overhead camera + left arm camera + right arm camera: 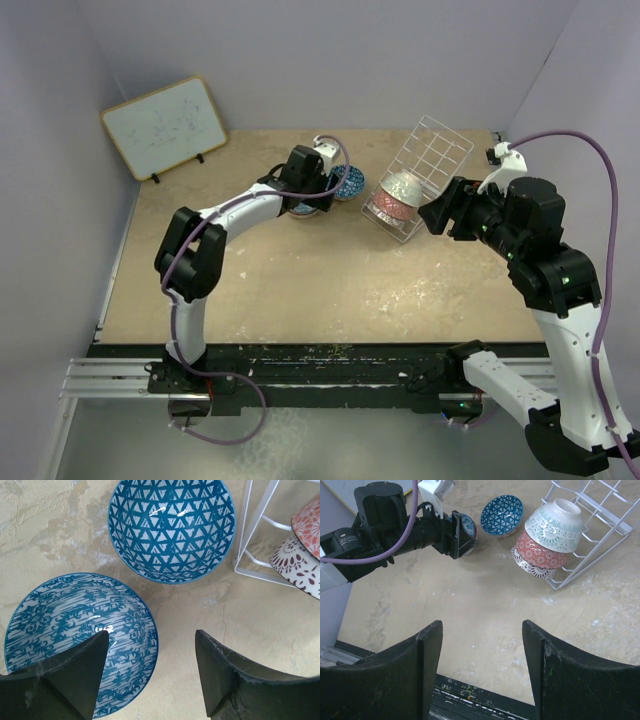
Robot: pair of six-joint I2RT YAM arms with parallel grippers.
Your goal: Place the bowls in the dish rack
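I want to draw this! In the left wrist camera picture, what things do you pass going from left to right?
blue swirly bowl → blue triangle bowl → dish rack → purple-flowered bowl

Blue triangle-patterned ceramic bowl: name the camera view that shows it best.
Left wrist view. The round blue triangle-patterned ceramic bowl sits large there, its inside nearly whole, only the top rim cropped. The right wrist view shows it small and far off. The top external view shows it tiny, partly behind the left arm.
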